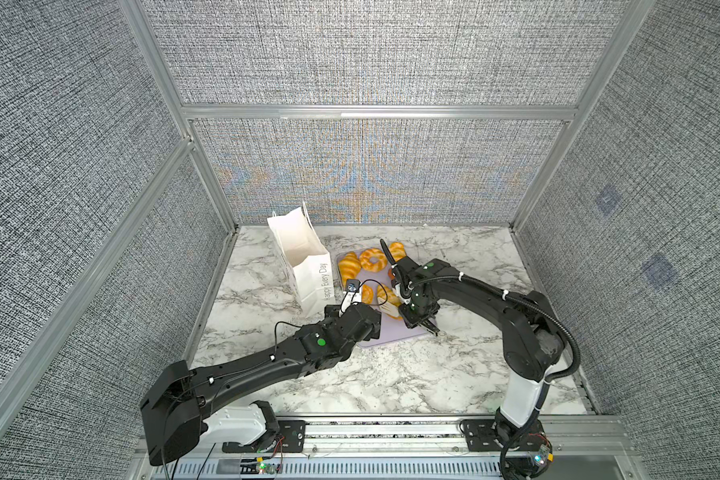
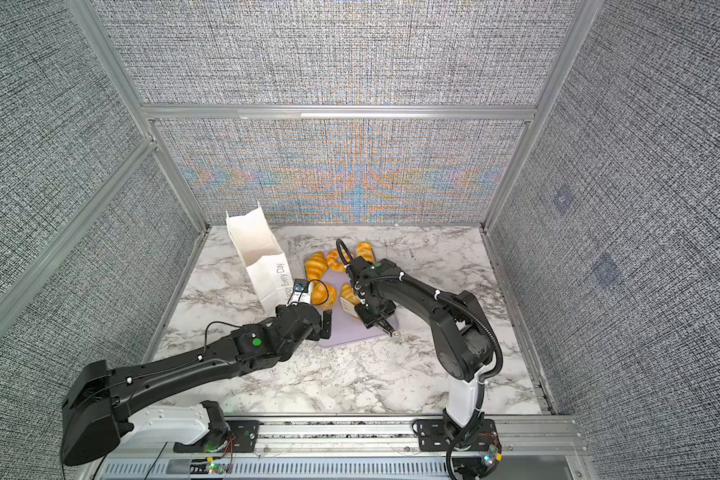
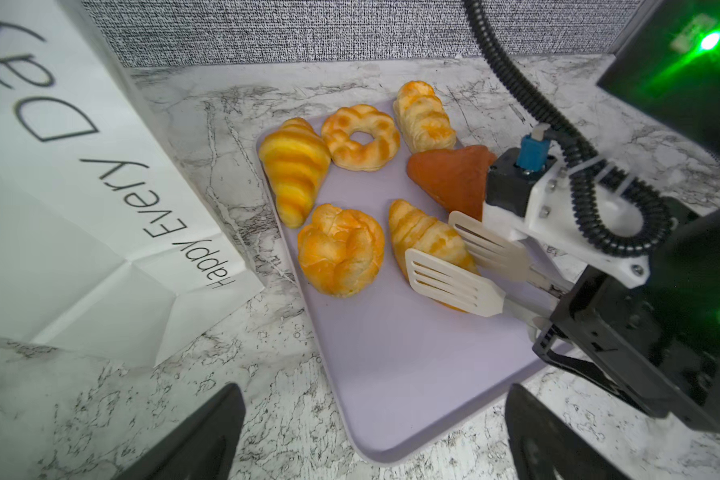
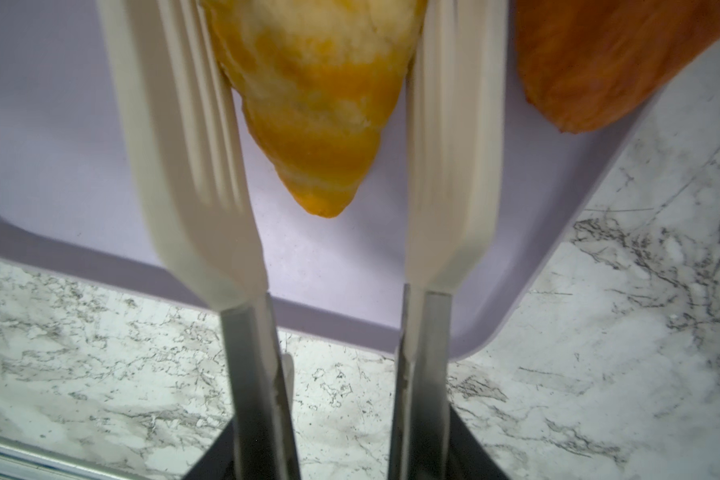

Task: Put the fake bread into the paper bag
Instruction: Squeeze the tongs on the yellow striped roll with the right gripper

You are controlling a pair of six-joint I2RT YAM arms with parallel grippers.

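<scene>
Fake bread (image 1: 350, 266) on lavender tray (image 1: 385, 336); paper bag (image 1: 304, 259) alongside; right claw (image 1: 391, 306) at a croissant (image 3: 422, 232).
Top views: bag upright, mouth open, far left on the table (image 1: 391, 374), just left of the tray; right claw low over the tray's near right part. Left wrist view: six pieces on the tray; left claw (image 3: 372, 392) by the tray's near edge, jaws wide apart, empty. Right wrist view: white paddles (image 4: 453, 145) flank the croissant, against its sides; whether clamped, cannot tell.
</scene>
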